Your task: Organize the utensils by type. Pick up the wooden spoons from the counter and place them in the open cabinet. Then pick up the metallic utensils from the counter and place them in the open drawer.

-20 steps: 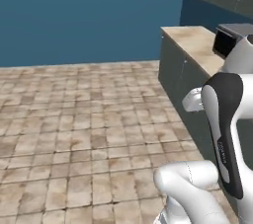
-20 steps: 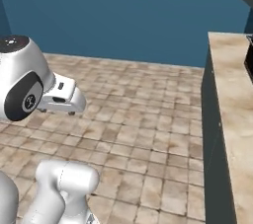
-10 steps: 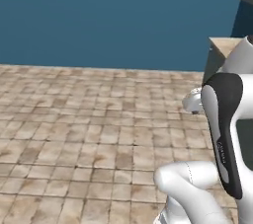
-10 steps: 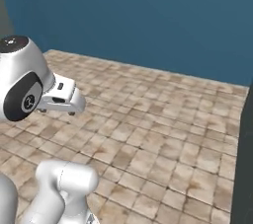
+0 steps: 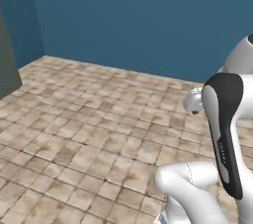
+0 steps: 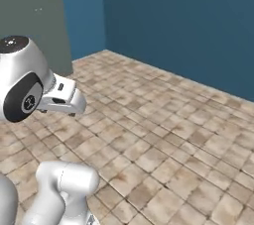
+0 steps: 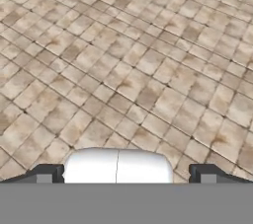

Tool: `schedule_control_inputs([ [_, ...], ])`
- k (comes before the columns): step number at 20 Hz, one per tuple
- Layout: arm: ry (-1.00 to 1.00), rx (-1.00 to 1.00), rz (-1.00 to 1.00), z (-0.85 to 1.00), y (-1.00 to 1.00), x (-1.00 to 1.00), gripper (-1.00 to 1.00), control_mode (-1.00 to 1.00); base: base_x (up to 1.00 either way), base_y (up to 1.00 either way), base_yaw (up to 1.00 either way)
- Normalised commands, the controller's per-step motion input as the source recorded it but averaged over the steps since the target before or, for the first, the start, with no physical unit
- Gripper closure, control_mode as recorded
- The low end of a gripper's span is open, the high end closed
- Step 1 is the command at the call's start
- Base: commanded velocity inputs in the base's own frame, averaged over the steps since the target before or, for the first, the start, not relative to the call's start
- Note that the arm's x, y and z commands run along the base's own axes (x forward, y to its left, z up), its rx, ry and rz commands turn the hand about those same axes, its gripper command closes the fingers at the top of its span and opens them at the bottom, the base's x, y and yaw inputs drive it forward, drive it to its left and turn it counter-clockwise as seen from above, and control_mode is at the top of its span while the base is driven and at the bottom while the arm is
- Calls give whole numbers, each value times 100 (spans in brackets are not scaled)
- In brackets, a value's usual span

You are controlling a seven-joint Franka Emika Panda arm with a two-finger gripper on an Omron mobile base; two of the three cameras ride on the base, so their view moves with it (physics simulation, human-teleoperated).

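Gripper fingertips spread wide apart, empty, above tiled floor; no writing legible.

The white arm rises at the lower left over a tan tiled floor, with a blue wall behind and a grey-green panel upper left.

A wall stands behind the floor.
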Motion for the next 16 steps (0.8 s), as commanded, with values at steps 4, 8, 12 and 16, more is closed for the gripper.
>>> schedule_control_inputs([
  [4, 0, 0, 0, 0, 0, 0, -100, 100, 98, -6, 85],
  [8, 0, 0, 0, 0, 0, 0, -100, 100, 99, -1, 90],
  [12, 0, 0, 0, 0, 0, 0, -100, 100, 89, 0, 95],
  [16, 0, 0, 0, 0, 0, 0, -100, 100, 89, -18, 80],
])
